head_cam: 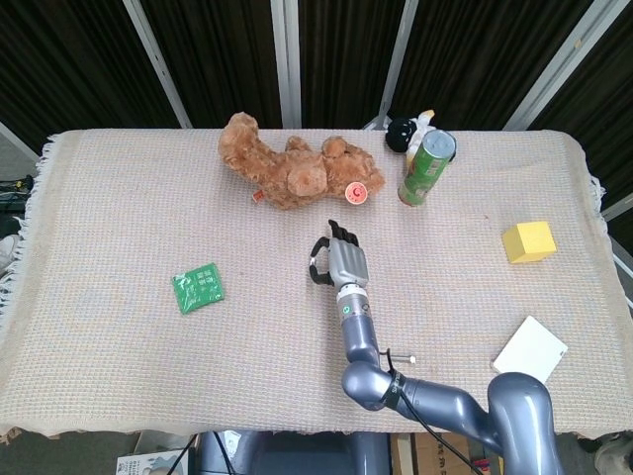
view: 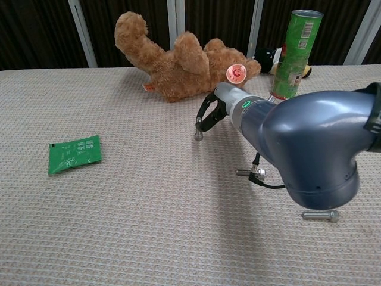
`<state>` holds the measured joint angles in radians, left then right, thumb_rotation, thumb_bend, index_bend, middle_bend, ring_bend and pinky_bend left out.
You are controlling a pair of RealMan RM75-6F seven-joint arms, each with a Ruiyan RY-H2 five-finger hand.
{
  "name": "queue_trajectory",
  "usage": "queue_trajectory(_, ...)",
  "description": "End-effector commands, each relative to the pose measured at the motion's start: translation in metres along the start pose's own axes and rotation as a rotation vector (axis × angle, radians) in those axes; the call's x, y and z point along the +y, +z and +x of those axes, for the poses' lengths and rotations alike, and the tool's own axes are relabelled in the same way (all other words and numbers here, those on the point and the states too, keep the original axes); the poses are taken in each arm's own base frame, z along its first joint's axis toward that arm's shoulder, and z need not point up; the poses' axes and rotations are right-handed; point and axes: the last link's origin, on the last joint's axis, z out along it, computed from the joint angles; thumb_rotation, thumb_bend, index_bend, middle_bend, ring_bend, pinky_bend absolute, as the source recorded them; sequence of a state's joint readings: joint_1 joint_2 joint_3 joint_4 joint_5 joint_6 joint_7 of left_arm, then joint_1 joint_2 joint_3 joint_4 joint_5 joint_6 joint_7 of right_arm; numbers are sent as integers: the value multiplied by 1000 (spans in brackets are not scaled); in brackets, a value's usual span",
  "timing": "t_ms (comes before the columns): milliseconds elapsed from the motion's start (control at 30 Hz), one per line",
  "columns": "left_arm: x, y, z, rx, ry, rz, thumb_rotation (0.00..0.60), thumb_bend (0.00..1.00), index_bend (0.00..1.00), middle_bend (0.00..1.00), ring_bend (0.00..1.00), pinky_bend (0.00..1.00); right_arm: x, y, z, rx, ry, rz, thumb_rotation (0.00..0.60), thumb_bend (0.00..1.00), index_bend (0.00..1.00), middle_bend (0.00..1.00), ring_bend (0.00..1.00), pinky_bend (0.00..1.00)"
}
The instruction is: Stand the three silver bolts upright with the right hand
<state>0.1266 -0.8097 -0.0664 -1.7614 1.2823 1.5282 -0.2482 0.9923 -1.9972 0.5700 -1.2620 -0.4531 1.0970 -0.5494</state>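
Light: bright, even, from overhead.
Shadows: soft, faint beneath my right hand (head_cam: 340,263).
Focus: sharp; my near arm slightly blurred.

A beige woven cloth (head_cam: 119,198) covers the table before dark slatted panels (head_cam: 218,49).

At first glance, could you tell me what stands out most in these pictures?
The right hand stretches to mid-table, pinching a silver bolt. Behind it a brown teddy bear lies near the far edge, a green can upright to its right. Two more bolts lie flat nearer the robot.
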Motion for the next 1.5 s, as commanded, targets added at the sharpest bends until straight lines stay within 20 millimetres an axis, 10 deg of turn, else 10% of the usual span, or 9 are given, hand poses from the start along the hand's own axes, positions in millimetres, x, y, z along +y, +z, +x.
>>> queue_trajectory(33,0,0,0,0,0,0,600,74,66,18,0,93,0,0,0,-3,-3,2,600,403,474,20,37,59)
queue_trajectory(467,0,1,0,1,1,1,600,74,66,18,0,93,4,-10,18,15,-75,22,600,297,284,0,1,39)
queue_trajectory(767,4,2,-4,-9,7,-10,600,74,66,18,0,93,35,-56,46,25,-160,34,600,287,281,0,0,39)
queue_trajectory(1067,5,4,-5,-9,4,-5,600,74,67,17,0,93,60,-105,32,-2,-184,46,600,286,355,0,0,40)
queue_trajectory(1500,4,8,-6,-21,-6,-4,600,74,67,17,0,93,60,-109,9,37,-210,32,600,287,431,0,0,40)
